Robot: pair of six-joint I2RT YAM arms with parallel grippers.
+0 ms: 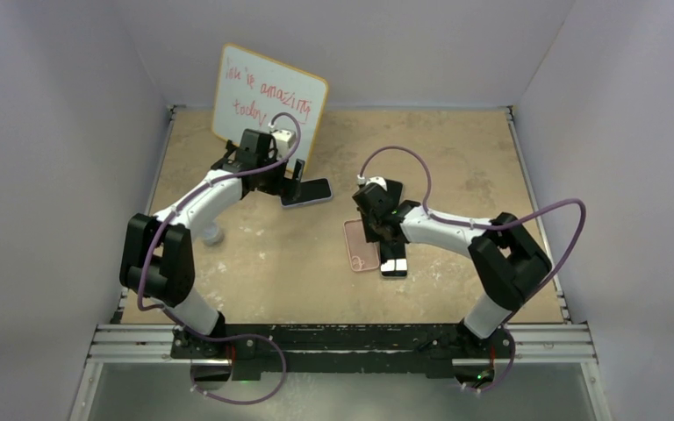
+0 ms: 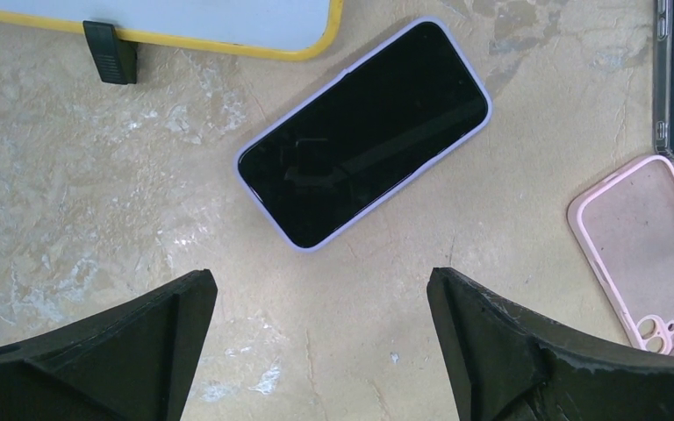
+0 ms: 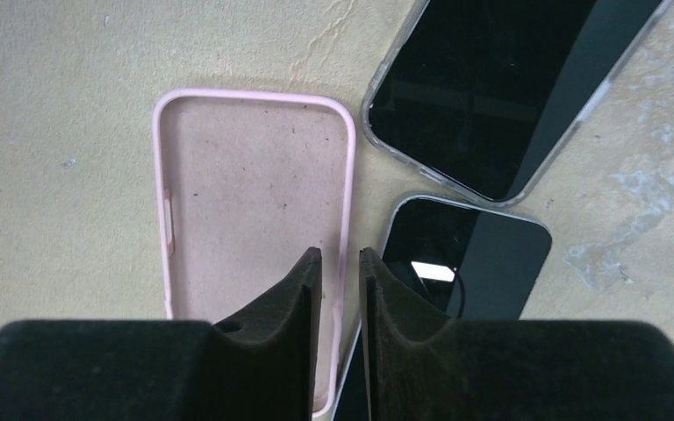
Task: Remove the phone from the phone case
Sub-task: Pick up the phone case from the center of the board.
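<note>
Pinching the rim of the empty pink case (image 3: 246, 202), the right hand (image 3: 340, 254) has its fingers almost together; the bare phone (image 3: 491, 254) lies just beside it. Extraction looks done here, so next, lift the case clear. The left hand (image 2: 319, 276) hangs wide open over a lilac-cased phone (image 2: 364, 132).
</note>
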